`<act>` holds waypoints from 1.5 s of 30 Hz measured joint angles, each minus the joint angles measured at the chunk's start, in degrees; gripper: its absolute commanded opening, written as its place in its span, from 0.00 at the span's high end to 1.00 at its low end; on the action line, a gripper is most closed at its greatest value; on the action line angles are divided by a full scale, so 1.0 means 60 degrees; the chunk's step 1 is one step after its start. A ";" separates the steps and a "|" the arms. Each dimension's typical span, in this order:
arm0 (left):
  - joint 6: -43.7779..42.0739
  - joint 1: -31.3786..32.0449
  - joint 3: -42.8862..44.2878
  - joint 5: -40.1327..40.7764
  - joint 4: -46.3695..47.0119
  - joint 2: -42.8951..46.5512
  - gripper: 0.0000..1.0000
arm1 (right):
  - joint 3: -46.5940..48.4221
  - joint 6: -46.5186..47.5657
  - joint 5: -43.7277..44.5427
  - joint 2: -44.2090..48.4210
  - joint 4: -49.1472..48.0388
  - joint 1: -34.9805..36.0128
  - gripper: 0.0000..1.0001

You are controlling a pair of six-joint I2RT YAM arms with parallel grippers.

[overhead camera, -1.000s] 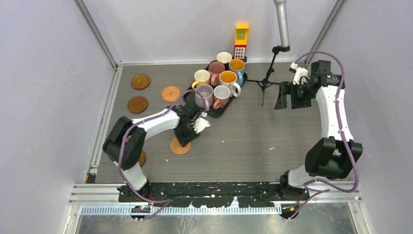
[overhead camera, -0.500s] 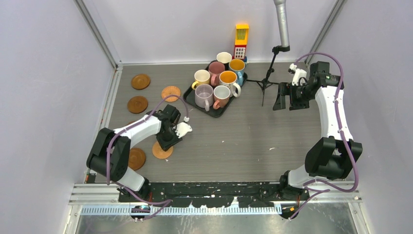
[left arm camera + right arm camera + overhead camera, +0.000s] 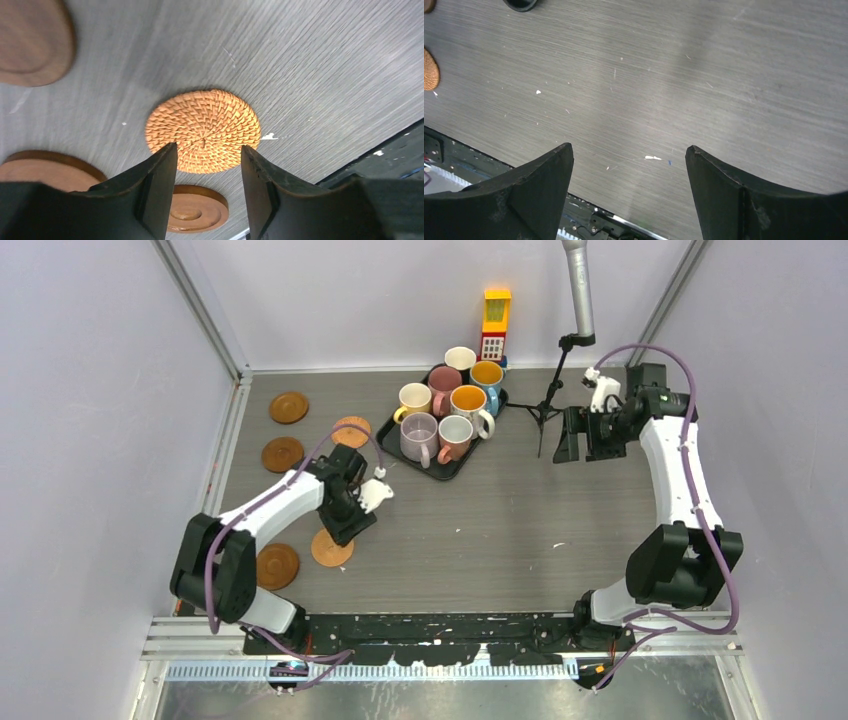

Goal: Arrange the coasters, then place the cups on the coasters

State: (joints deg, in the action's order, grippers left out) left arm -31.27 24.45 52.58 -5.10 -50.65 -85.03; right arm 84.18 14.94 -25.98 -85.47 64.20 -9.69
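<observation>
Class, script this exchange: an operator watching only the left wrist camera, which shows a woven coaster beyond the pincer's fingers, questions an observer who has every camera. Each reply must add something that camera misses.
Operator: What is left to fetch?
Observer: Seven mugs, all standing on the black tray at the far middle.
Operator: Is the other arm busy?
Observer: No, the right pincer is open and empty, at the far right.
Operator: Any more woven ones?
Observer: A second woven coaster lies just left of the tray, with nothing on it.
</observation>
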 measured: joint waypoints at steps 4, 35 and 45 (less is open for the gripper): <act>0.0317 -0.0015 0.0747 -0.0226 -0.0306 0.0612 0.42 | 0.0004 -0.0007 0.0291 0.0106 -0.0415 0.0907 0.17; 0.3450 -0.3330 0.3592 -0.1180 -0.1606 0.1523 0.39 | -0.0007 -0.0226 0.3330 -0.3952 -0.5344 0.8160 0.53; 0.3435 -0.3330 0.3595 -0.1155 -0.1800 0.1665 0.39 | 0.0546 -0.0109 0.3945 -0.4925 -0.6073 0.8204 0.59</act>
State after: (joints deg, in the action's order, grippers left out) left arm -10.66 4.47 74.15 -12.03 -61.45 -75.05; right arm 87.46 14.28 -2.31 -115.02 27.77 39.53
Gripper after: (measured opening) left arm 0.606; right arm 0.432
